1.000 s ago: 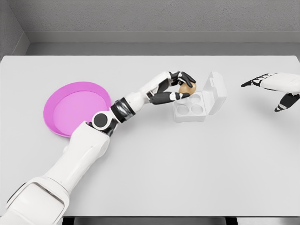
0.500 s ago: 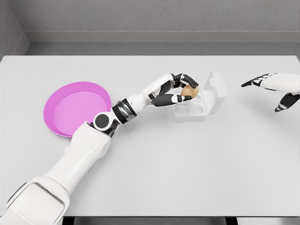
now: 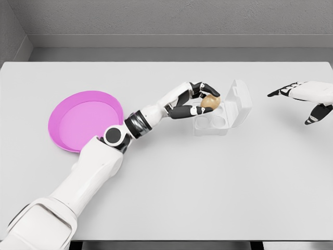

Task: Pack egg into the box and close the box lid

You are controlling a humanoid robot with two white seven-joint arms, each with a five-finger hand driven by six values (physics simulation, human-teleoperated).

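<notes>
Barely any shift since 0.5 s ago, egg (image 3: 210,101) a touch lower | left hand (image 3: 198,99) pinches egg over box (image 3: 213,121) far-left cell | lid (image 3: 240,102) upright, open | right hand (image 3: 307,96) far right, fingers spread | plate (image 3: 83,120) left

Bright, even, diffuse light fills the rendered scene, with no clear single source. The white desk (image 3: 208,182) shows no glare and only faint, soft shadows under the left arm (image 3: 93,166) and beside the box (image 3: 221,112). Everything is sharp, without blur or edge distortion.
</notes>
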